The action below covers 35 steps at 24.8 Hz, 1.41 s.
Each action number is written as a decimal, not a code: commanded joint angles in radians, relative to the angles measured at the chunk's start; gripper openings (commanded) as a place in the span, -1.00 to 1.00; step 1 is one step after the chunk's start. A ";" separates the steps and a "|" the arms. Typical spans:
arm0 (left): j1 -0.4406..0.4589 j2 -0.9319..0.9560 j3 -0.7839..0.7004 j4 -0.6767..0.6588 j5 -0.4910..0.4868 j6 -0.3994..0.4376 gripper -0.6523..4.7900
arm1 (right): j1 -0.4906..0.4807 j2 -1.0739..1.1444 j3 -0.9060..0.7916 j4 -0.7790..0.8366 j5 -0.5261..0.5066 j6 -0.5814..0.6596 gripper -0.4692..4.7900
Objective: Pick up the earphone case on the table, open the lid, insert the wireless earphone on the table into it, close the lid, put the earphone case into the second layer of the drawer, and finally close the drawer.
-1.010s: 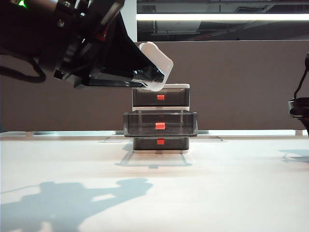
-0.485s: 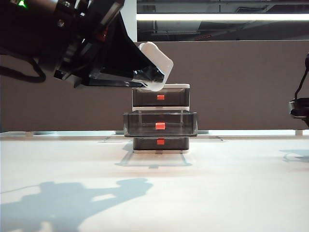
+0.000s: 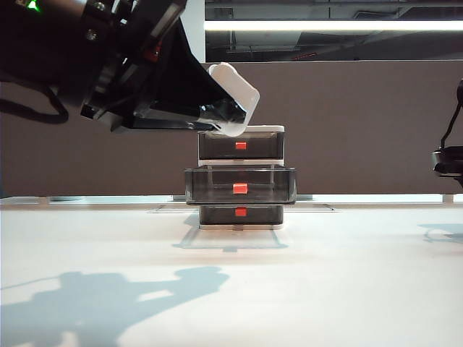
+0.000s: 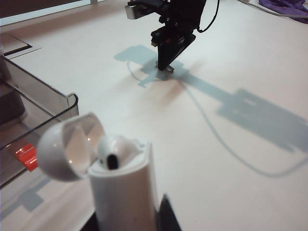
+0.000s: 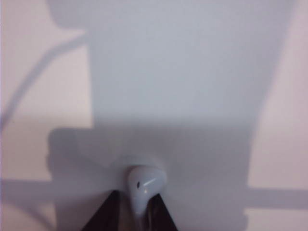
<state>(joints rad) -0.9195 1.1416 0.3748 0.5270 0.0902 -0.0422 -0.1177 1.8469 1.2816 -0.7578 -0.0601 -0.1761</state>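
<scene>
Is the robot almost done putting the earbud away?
Not yet. Done: left gripper holds the earphone case, lid open, middle drawer pulled out. Now: right gripper fingers flank the earphone on the table. Left: insert, close lid, stow, shut drawer.

Earphone case (image 4: 122, 192): glossy white plastic, smooth, highlights on rounded edges. Lid (image 4: 65, 151): same shiny plastic, inner face glossy too. Earphone (image 5: 143, 185) between right gripper (image 5: 134, 211) tips: smooth glossy white plastic, small dark spot. Gripper fingers (image 5: 108, 214): matt black, hard-looking. Left gripper (image 3: 217, 116): black, dull finish. Table (image 3: 325, 289): plain white, matt, smooth, soft shadows. Drawer unit (image 3: 241, 177): white plastic-looking frame, smoky translucent fronts, slightly shiny, red-orange tabs.
</scene>
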 commanded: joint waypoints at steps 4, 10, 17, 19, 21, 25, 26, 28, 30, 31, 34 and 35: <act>0.000 -0.003 0.004 0.013 0.005 0.001 -0.58 | 0.000 0.001 0.002 0.003 -0.002 -0.001 -0.48; 0.000 -0.003 0.004 0.013 0.005 0.000 -0.58 | 0.000 0.001 0.002 0.003 -0.001 -0.001 -0.55; 0.000 -0.003 0.004 0.013 0.005 0.000 -0.58 | 0.000 0.001 0.002 0.003 -0.002 -0.001 -0.64; 0.000 -0.003 0.004 0.013 0.005 0.000 -0.58 | 0.000 0.001 0.002 0.004 -0.002 -0.001 -0.64; 0.000 -0.003 0.004 0.013 0.005 0.000 -0.58 | 0.000 0.001 0.002 0.004 -0.002 -0.001 -0.66; 0.000 -0.003 0.004 0.013 0.005 0.000 -0.58 | 0.000 0.001 0.002 0.006 -0.002 -0.001 -0.73; 0.000 -0.003 0.004 0.013 0.005 0.000 -0.58 | 0.000 0.000 0.002 0.007 -0.003 -0.001 -0.74; 0.000 -0.003 0.004 0.013 0.005 0.001 -0.58 | 0.002 -0.001 0.002 0.007 -0.007 -0.004 -0.76; 0.000 -0.003 0.004 0.013 0.005 0.000 -0.58 | 0.003 -0.002 0.002 0.006 -0.010 -0.005 -0.79; 0.000 -0.003 0.004 0.013 0.005 0.000 -0.58 | 0.003 -0.004 0.002 0.004 -0.010 -0.005 -0.79; 0.000 -0.003 0.004 0.013 0.005 0.000 -0.58 | 0.005 -0.024 0.002 -0.003 -0.015 -0.004 -0.79; 0.000 -0.003 0.004 0.012 0.005 0.000 -0.58 | 0.005 -0.040 0.001 -0.005 -0.026 -0.004 -0.79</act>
<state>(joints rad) -0.9195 1.1416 0.3748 0.5270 0.0902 -0.0422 -0.1158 1.8305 1.2766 -0.7658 -0.0685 -0.1768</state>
